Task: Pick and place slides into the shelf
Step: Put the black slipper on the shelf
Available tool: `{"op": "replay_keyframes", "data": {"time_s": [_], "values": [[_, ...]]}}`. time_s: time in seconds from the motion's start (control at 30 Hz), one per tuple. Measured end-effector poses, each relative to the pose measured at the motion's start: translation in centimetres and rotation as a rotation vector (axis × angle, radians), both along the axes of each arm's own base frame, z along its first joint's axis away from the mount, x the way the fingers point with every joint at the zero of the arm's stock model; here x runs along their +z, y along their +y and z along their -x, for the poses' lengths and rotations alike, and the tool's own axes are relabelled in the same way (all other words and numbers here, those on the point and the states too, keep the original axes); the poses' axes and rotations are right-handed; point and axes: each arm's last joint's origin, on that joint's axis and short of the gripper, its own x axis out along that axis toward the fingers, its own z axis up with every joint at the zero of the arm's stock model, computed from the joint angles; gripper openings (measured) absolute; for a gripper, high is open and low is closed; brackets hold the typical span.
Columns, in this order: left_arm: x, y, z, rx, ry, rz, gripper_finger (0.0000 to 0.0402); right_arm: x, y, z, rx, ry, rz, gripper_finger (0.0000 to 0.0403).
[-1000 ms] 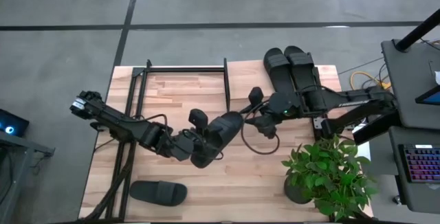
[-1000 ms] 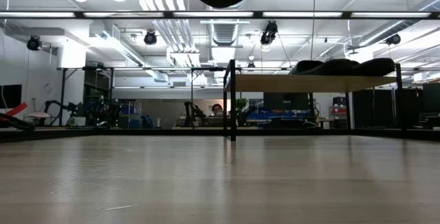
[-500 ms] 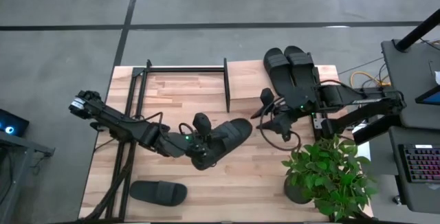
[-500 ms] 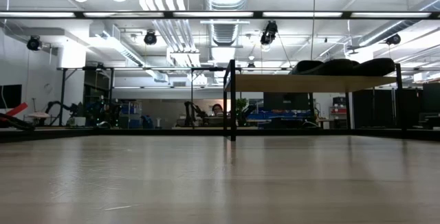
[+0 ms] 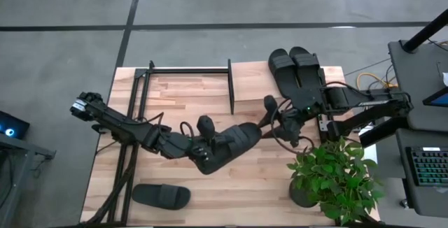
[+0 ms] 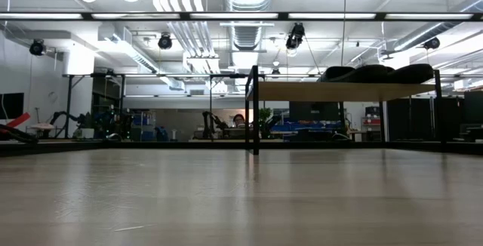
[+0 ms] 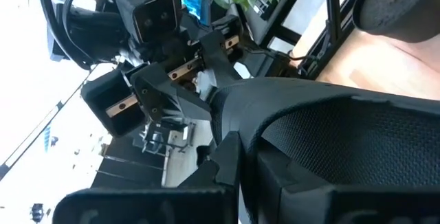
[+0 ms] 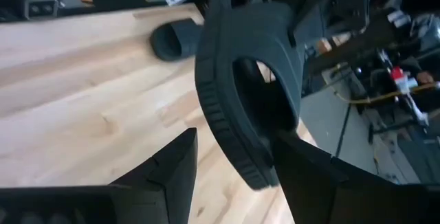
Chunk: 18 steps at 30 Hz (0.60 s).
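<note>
**A slide held aloft between both arms; a fumbled handover is the risk**

High view: the left gripper [image 5: 203,150] holds a slide [image 5: 234,141] above mid-table, its toe end pointing at the right gripper [image 5: 269,118], whose fingers look parted just beside it. Two slides [image 5: 297,70] lie on the shelf [image 5: 245,81]; a fourth slide [image 5: 161,196] lies on the table's near edge. Low view: only the shelf [image 6: 343,90] and its slides show. Left wrist view: dark fingers [image 7: 230,159] clamp the slide's strap [image 7: 330,138]. Right wrist view: spread fingers [image 8: 168,165] straddle the sole's rim [image 8: 220,114]; closing off-centre, or a release too early, could likely drop it.
</note>
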Motion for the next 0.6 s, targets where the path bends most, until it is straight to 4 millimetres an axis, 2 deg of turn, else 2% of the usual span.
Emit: {"op": "replay_keyframes", "data": {"time_s": [0.43, 0.53, 0.6], "values": [[0.61, 0.11, -0.18, -0.019, -0.053, -0.013, 0.0, 0.36, 0.16, -0.69, 0.017, -0.065, -0.013, 0.0174], [0.66, 0.16, -0.2, -0.018, -0.058, -0.011, 0.0, 0.42, 0.16, -0.78, 0.021, -0.078, -0.005, 0.0159], [0.68, 0.17, -0.2, -0.018, -0.059, -0.011, 0.0, 0.42, 0.15, -0.78, 0.02, -0.079, 0.0, 0.0135]]}}
